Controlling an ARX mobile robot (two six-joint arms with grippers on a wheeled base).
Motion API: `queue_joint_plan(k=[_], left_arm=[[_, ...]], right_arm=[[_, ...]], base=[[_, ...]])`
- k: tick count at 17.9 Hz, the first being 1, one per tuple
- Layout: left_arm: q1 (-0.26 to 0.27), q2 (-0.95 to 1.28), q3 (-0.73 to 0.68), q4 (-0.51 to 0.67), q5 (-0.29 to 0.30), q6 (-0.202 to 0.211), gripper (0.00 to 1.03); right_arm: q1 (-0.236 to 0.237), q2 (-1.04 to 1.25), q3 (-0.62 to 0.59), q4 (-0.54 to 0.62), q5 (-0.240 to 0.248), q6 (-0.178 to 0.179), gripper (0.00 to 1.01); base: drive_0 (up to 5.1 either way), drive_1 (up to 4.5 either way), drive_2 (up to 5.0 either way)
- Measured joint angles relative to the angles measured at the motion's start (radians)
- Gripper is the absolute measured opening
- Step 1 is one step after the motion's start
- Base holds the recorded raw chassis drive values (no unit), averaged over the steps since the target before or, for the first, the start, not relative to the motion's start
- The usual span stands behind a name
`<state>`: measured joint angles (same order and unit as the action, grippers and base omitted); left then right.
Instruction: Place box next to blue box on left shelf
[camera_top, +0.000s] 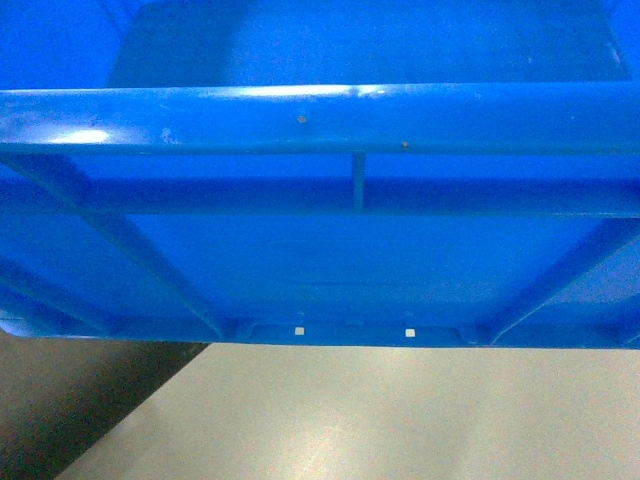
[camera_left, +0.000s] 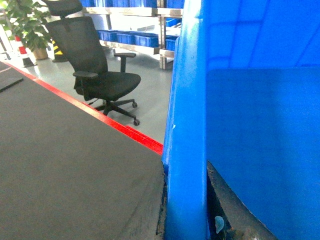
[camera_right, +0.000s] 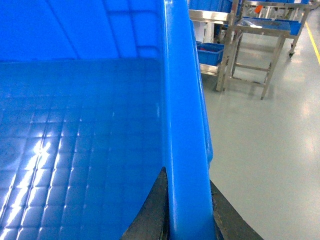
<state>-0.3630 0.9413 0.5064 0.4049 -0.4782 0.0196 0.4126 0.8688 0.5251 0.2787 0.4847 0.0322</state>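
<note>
Both pincers clamped the box (camera_top: 320, 250): right pincer (camera_right: 186, 215) astride its rim, left pincer (camera_left: 187, 220) gripping its opposite wall.

The box (camera_top: 320, 120) shows as bright blue moulded plastic, its thick rolled rim glossy enough to throw white glare, while its inner floor (camera_right: 75, 150) carries a fine embossed grid that catches shiny highlights. Below it the floor (camera_top: 380, 420) looks like smooth pale-grey coating with a soft sheen, and beside the left wall lies a dark matt surface (camera_left: 65, 165), faintly grainy, edged in glossy red. Back in the room, the office chair (camera_left: 95, 65) looks clad in black matt fabric, and the racks (camera_right: 250, 35) gleam as bare brushed metal.
</note>
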Motion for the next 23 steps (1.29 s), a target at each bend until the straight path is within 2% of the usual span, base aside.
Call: queue_joint_plan(k=[23], left_arm=[[0.000, 0.000, 0.000, -0.001, 0.000, 0.000, 0.13]], right_arm=[[0.000, 0.000, 0.000, 0.000, 0.000, 0.000, 0.08]], base=[[-1.6, -1.64, -1.6]])
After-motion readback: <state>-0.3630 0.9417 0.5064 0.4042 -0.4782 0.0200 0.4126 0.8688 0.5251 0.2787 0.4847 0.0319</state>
